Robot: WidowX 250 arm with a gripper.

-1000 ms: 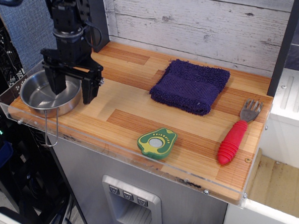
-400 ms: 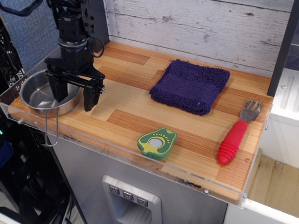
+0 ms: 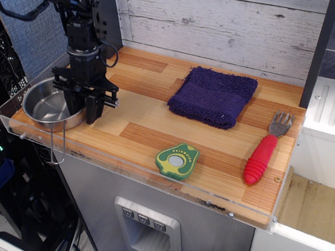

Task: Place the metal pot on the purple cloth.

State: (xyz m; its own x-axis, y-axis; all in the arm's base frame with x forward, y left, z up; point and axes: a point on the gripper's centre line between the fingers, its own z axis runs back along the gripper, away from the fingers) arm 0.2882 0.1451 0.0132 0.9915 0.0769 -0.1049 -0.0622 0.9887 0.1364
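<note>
Item, gripper [image 3: 83, 108]: black, two-fingered, pointing down at the left end of the wooden counter [image 3: 145, 135]; fingers drawn close together across the right-hand rim of the metal pot [image 3: 49, 107], one inside the bowl and one outside, apparently pinching the wall. A second ago the fingers stood wide apart astride the same rim; they have since narrowed markedly, so the grasp looks made or all but made, though actual contact on the metal is too fine to confirm. Item, metal pot: directly beneath and just left of the gripper, seated flat on the counter at its left edge, not lifted, its position unchanged over the last second; wire loop handle [image 3: 57, 147] hanging down over the front lip, below the gripper. Item, green avocado-shaped toy [image 3: 176, 160]: to the gripper's right and nearer the front edge, well apart. Item, purple cloth [image 3: 213, 95]: well apart to the gripper's right, slightly further back, lying flat and bare. Item, red-handled fork [image 3: 264, 150]: furthest to the right, beyond the cloth. Assessment: the pick stage is closing; lift and carry to the right are yet to come. A rim pinch on a shallow pot may let it tilt or swing on lifting, with the dangling handle liable to catch the counter edge.
</note>
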